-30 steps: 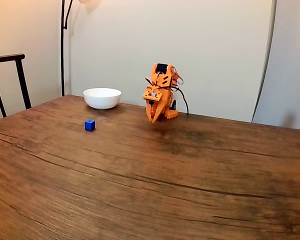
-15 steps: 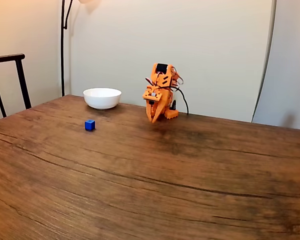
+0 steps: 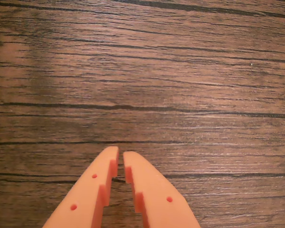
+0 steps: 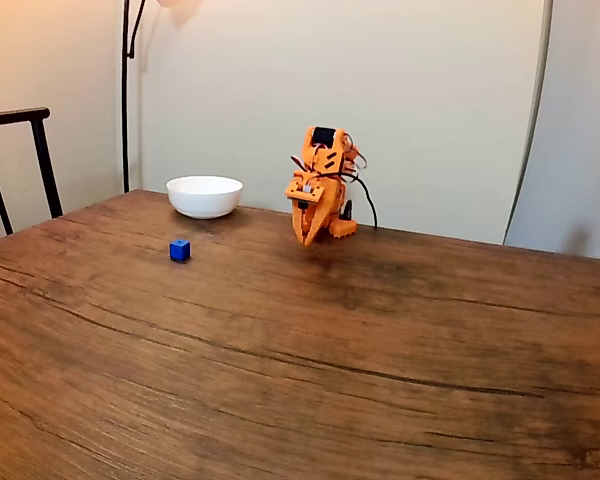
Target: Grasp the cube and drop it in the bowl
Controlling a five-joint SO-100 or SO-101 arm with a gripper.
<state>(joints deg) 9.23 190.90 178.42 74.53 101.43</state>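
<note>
A small blue cube (image 4: 180, 250) rests on the wooden table (image 4: 300, 350), left of centre in the fixed view. Behind it stands the white bowl (image 4: 204, 195), near the table's far edge. The orange arm is folded at the back, and its gripper (image 4: 306, 238) points down close to the tabletop, well right of the cube and the bowl. In the wrist view the two orange fingers of the gripper (image 3: 120, 156) come up from the bottom edge, nearly touching, with only bare wood grain ahead of them. Nothing is between the fingers.
A dark chair back (image 4: 20, 160) stands at the table's left edge, and a black lamp pole (image 4: 126, 90) rises behind the bowl. Black cables (image 4: 365, 195) trail from the arm toward the wall.
</note>
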